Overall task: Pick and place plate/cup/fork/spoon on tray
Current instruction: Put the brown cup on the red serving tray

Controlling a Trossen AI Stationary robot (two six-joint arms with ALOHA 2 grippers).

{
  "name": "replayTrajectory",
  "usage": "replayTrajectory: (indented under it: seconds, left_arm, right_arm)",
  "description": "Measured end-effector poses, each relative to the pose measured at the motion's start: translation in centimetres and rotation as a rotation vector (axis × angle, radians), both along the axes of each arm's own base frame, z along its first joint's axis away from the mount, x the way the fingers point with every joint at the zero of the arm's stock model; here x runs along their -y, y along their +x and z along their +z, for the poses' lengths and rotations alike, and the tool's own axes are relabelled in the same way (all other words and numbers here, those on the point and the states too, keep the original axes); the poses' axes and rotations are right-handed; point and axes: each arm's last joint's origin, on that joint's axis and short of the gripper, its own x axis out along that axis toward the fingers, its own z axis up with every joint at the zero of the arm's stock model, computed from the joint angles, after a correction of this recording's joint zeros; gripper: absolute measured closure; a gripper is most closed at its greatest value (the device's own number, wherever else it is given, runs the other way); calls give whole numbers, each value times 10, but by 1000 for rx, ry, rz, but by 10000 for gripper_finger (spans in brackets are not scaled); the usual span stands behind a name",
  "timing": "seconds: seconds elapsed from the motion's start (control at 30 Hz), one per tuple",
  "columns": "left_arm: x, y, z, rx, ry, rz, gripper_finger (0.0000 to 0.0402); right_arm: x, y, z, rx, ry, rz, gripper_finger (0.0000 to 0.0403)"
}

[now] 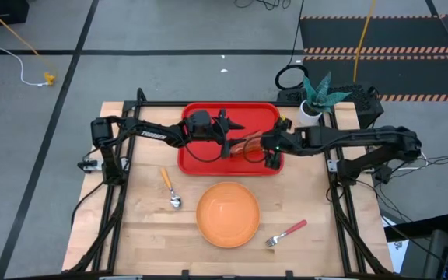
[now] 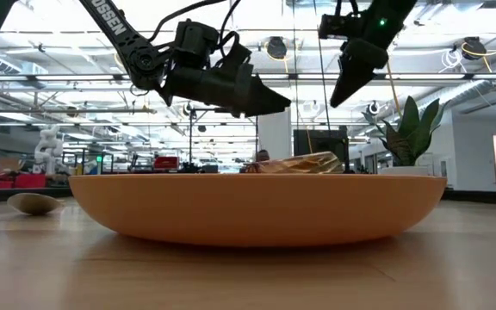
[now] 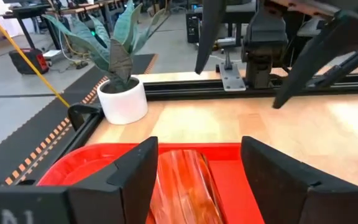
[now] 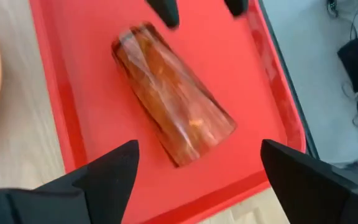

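Cup (image 4: 173, 102) lying on side in tray (image 4: 241, 56), both grippers above it, left gripper (image 3: 197, 180) and right gripper (image 4: 197, 180) open, empty; straddle cup, close gently, stand upright

The tray (image 1: 201, 159) is bright red, and the cup (image 4: 173, 93) lying on it is translucent amber-brown with streaks. Nearer, the plate (image 1: 228, 214) is plain orange. The spoon (image 1: 169, 189) to its left has an orange-yellow handle and silver bowl; the fork (image 1: 286, 232) to its right has a pink-red handle. The table (image 1: 146, 233) is pale wood, both arms black.
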Motion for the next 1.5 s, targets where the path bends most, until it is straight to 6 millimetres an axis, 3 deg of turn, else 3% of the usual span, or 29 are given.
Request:
replayTrajectory:
  seconds: [0.13,0.43,0.8,1.0,1.3,1.5]
  left_arm:
    - [0,-1,-6,-58,-20,0,181]
    - [4,-6,-23,-236,-80,-4,181]
    - [6,-9,-29,-310,-88,-12,183]
    - [6,-9,-30,-315,-83,-14,183]
    - [4,-9,-29,-312,-59,23,183]
    - [3,-14,-5,-258,3,110,183]
  right_arm:
    - [0,-1,-9,16,5,-14,80]
    - [13,-18,-64,63,81,-12,81]
    - [26,-30,-101,151,239,54,91]
    - [26,-30,-102,164,244,47,169]
    - [26,-31,-99,165,217,86,379]
    - [26,-32,-70,270,147,127,388]
